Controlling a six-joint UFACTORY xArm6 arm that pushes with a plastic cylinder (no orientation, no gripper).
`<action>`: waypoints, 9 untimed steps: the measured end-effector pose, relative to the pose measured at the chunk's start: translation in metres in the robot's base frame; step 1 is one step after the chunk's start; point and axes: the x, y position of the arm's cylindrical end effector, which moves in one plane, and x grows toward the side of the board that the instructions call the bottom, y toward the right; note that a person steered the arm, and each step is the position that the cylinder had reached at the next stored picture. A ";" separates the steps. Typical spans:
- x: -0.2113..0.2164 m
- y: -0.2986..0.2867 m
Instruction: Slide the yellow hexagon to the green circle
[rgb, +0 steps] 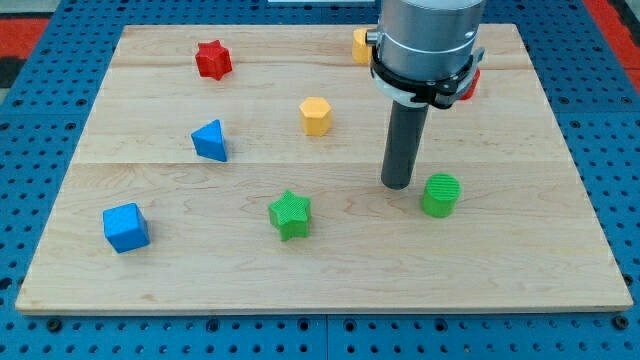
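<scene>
The yellow hexagon (315, 116) sits on the wooden board, a little above the middle. The green circle (440, 194), a short cylinder, stands at the right of centre. My tip (397, 185) rests on the board just left of the green circle, with a small gap between them. The tip is to the lower right of the yellow hexagon, well apart from it.
A red star (213, 60) lies at the upper left, a blue triangle (210, 140) left of centre, a blue cube (126, 227) at the lower left, a green star (291, 214) at the lower middle. A yellow block (361, 46) and a red block (468, 86) are partly hidden behind the arm.
</scene>
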 end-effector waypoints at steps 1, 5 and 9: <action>0.006 0.019; -0.051 0.002; -0.110 -0.146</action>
